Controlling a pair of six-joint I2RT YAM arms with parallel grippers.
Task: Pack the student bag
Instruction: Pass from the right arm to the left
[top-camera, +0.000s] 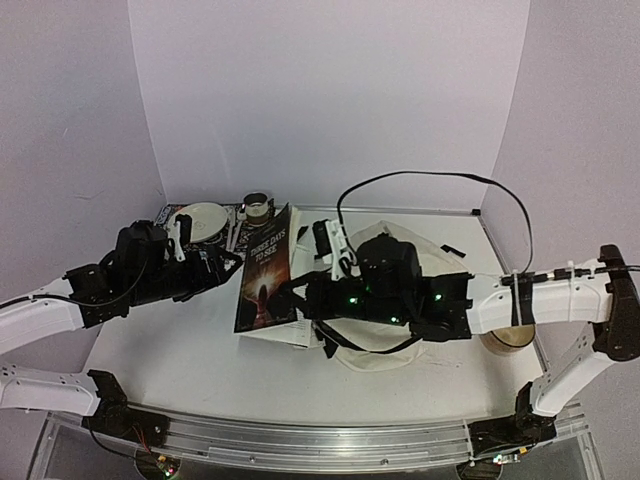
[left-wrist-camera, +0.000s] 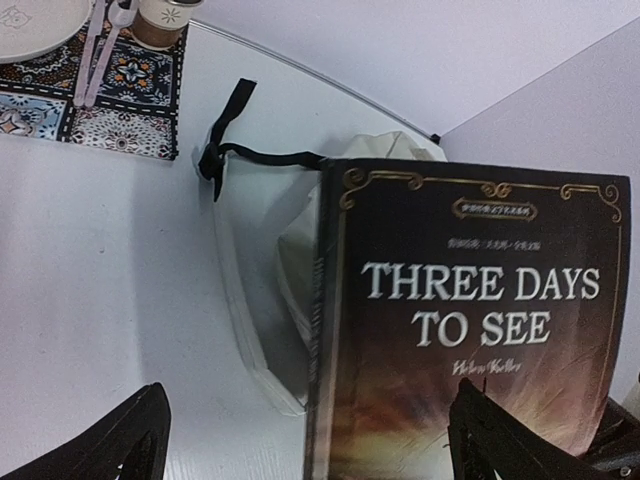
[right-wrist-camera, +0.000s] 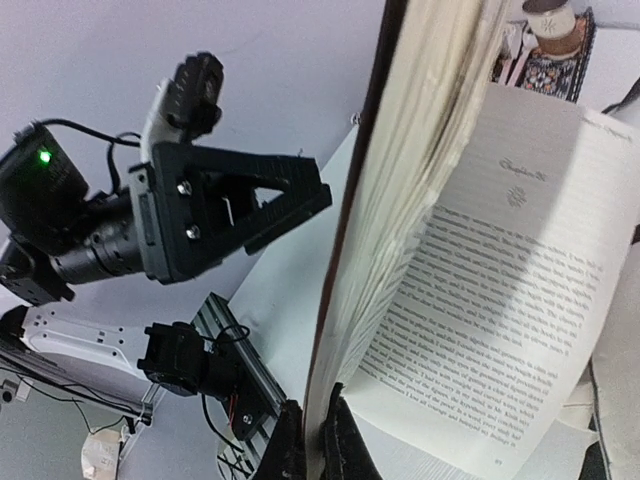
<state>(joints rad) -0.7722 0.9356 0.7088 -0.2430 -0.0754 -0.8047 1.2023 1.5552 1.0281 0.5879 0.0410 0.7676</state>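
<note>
**Student bag** (top-camera: 385, 362): lies slumped on the counter (top-camera: 180, 360) right of centre, mostly under the right arm. Cream fabric shows, with a black strap at its 9 o'clock side. I cannot tell where its mouth is or whether it is open.

**Book** (top-camera: 265, 275): "Three Days to See" stands on edge just at 9 o'clock of the bag, its front cover facing the left arm. Its pages fan loose toward the bag.

**Right fingers** (right-wrist-camera: 290, 450): pinched narrow on the book's lower edge, at the cover side. Only this one grip carries it.

**Left fingers** (left-wrist-camera: 130, 440): spread wide in front of the cover, holding nothing.

**Step in hand (judgement):** getting the book into the bag.
- Gather the fanned pages before entry, or they will likely catch and crumple on the fabric.
- Lead with the spine edge and keep the tilt slow, since a thin pinch lets a book swivel.
- The free left fingers seem best used lifting the bag's strap side to hold the mouth open.

**Surroundings:** placemat (left-wrist-camera: 120, 100), plate (left-wrist-camera: 30, 25) and cup (left-wrist-camera: 160, 20) sit at 11 o'clock, well apart.
</note>
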